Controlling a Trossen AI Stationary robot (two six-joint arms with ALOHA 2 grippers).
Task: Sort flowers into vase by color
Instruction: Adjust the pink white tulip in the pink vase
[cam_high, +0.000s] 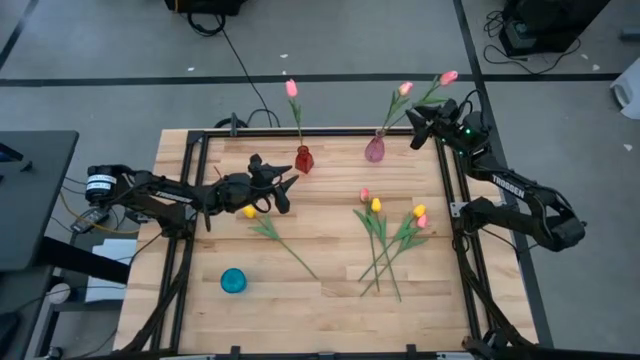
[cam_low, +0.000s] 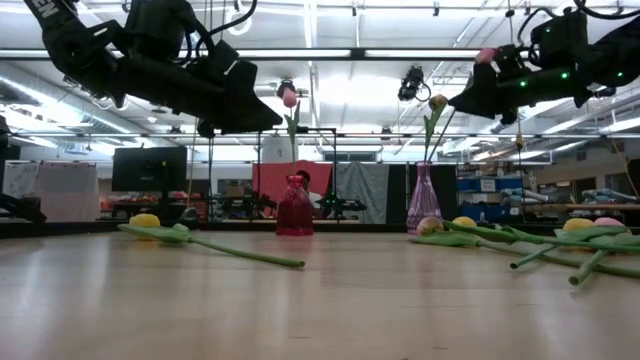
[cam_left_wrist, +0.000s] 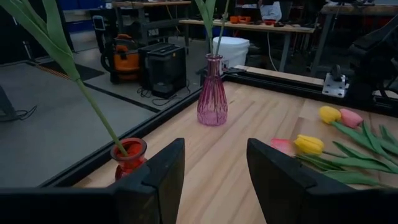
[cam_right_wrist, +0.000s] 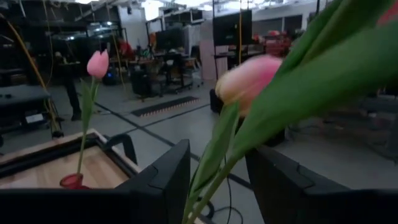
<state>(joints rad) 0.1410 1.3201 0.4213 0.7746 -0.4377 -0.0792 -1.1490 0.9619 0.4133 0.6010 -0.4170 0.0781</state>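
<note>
your right gripper (cam_high: 424, 127) raised above purple glass vase (cam_high: 375, 149), jaws open around pink artificial tulip (cam_high: 449, 77); left gripper (cam_high: 283, 190) hovers, jaws apart, empty.

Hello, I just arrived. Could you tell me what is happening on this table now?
A two-armed robot is sorting artificial tulips into vases by color. The right claw is open around a pink tulip up above the purple vase, which already has one tulip in it. The red vase also holds one pink tulip. The left claw hangs open beside the red vase, holding nothing. A lone yellow tulip and a bunch of loose tulips lie on the table, waiting.
</note>
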